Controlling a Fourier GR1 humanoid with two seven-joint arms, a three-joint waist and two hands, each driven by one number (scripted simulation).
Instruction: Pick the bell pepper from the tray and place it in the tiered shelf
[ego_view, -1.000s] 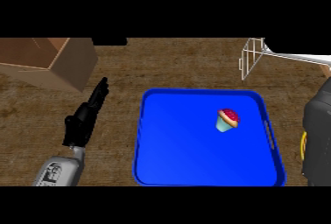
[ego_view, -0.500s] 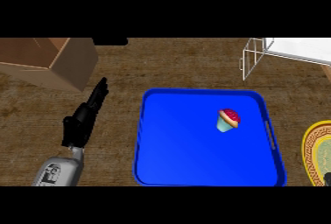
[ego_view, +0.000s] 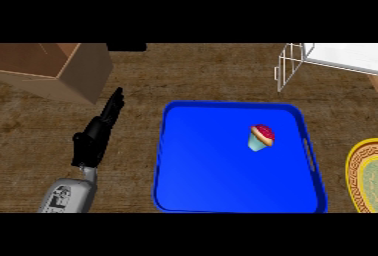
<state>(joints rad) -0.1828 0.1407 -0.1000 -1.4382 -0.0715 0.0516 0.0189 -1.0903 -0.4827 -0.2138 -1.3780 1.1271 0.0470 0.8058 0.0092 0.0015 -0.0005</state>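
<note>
**Q:** Status of your left hand (ego_view: 98, 132)?

**A:** Released, fingers straight, resting above the wooden table (ego_view: 44, 140), holding nothing. My right hand is out of view.

**Q:** Where is the target object?

**A:** The bell pepper (ego_view: 261, 137) sits in the blue tray (ego_view: 192, 165), to my hand's right. The white wire tiered shelf (ego_view: 295, 65) stands farther right, beyond the tray.

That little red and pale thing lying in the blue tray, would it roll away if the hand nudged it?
Probably. The bell pepper looks rounded and lies tilted, so a nudge might roll it. The blue tray has a raised rim, likely stopping it.
</note>
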